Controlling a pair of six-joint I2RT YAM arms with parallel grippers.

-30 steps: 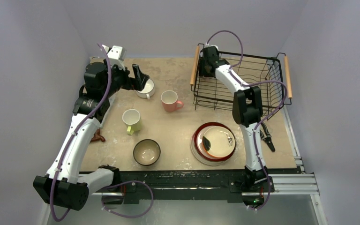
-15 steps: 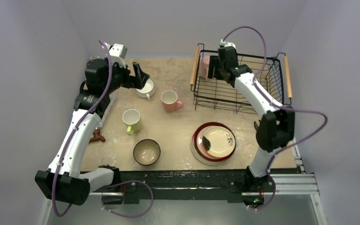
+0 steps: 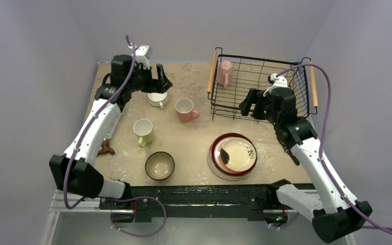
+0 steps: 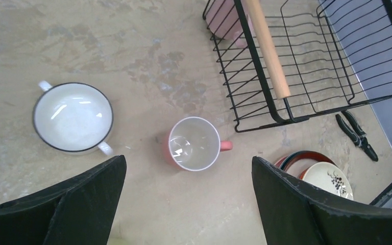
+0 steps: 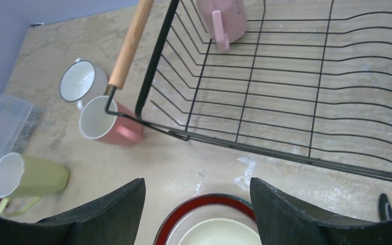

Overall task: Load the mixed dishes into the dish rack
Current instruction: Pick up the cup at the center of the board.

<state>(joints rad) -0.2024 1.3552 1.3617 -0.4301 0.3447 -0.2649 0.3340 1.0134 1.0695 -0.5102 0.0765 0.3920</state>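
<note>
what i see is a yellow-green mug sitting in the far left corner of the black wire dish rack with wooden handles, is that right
Not quite. The mug in the far left corner of the black wire dish rack is the pale pink mug. The yellow-green mug stands out on the table. The top external view shows this.

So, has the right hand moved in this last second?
Yes. The right hand pulled back from the rack's far left corner, where the pink mug sits, to its near edge.
</note>
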